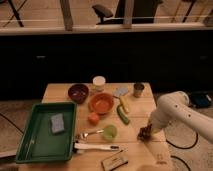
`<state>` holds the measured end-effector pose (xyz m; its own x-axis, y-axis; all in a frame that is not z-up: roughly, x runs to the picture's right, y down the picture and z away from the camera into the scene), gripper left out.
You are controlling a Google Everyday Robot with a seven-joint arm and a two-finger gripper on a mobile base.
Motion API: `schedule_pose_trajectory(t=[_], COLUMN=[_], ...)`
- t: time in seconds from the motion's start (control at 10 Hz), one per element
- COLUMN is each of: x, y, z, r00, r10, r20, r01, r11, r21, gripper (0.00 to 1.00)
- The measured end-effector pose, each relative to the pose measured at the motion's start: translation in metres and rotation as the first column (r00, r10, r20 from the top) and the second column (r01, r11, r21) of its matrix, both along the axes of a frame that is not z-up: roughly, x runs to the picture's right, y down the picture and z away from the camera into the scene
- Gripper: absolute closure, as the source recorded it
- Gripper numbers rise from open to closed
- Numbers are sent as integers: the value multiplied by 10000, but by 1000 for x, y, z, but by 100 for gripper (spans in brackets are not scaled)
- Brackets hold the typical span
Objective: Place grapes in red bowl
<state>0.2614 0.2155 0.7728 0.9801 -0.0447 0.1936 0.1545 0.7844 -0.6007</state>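
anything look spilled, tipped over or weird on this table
Nothing stands out: no spill, nothing tipped over. The grapes hang near the right edge of the table, where the gripper is shut on them. The red bowl sits upright mid-table.

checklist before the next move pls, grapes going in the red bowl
1. End effector at the grapes, near the right front of the table: ok.
2. End effector shut: ok.
3. Grapes actually gripped: looks ok; they hang from the end effector, just above the table.
4. Red bowl upright, with nothing seen inside: ok.
5. Straight low path to the bowl: not ok; the cucumber and banana lie between the grapes and the bowl, so it probably needs to lift higher first.
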Motion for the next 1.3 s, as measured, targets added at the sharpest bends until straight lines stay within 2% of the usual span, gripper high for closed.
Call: schedule_pose_trajectory(t=[0.2,0.4,0.5,1.1,1.3], x=[-3,-3,-7,-27,-30], y=[-19,-30,-40,-80,-87], z=[-11,-18,-23,-36,-39], r00=[10000,10000,10000,9995,9993], r10=[-53,-80,-98,-305,-335], r20=[-11,-39,-15,116,155], r01=[54,81,98,288,310], r11=[9997,9993,9983,9917,9897], r21=[245,377,576,1256,1398], gripper=[100,100,100,100,100])
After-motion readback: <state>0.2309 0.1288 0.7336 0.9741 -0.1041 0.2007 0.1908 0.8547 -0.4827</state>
